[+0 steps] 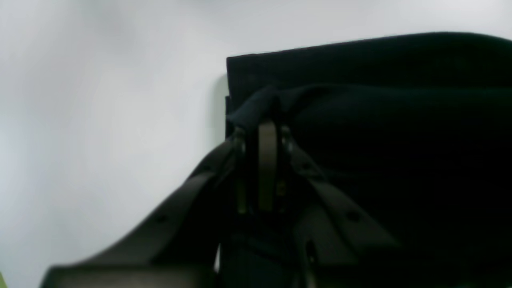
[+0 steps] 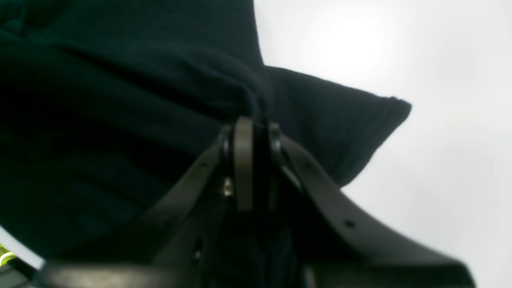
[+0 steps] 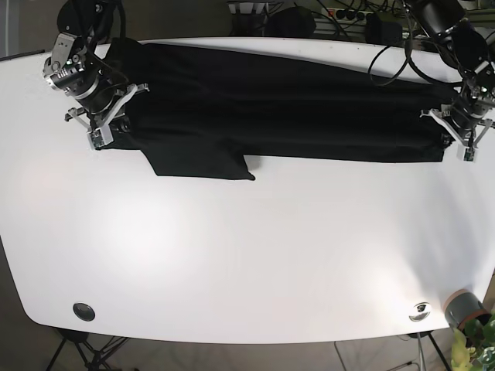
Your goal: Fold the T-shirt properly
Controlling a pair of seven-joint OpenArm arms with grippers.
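A black T-shirt (image 3: 278, 108) lies stretched in a long band across the far part of the white table (image 3: 247, 247), with a sleeve (image 3: 203, 161) sticking out toward the front. My left gripper (image 1: 267, 120) is shut on the shirt's edge (image 1: 256, 106) at the base view's right end (image 3: 452, 131). My right gripper (image 2: 252, 122) is shut on a bunched fold of the shirt (image 2: 240, 88) at the base view's left end (image 3: 108, 127); the sleeve shows beside it (image 2: 352, 120).
Cables and dark equipment (image 3: 340, 15) sit behind the table's far edge. A round black grommet (image 3: 83, 311) and a metal one (image 3: 420, 311) are set near the front edge. A small grey pot with a plant (image 3: 468, 317) stands off the front right corner.
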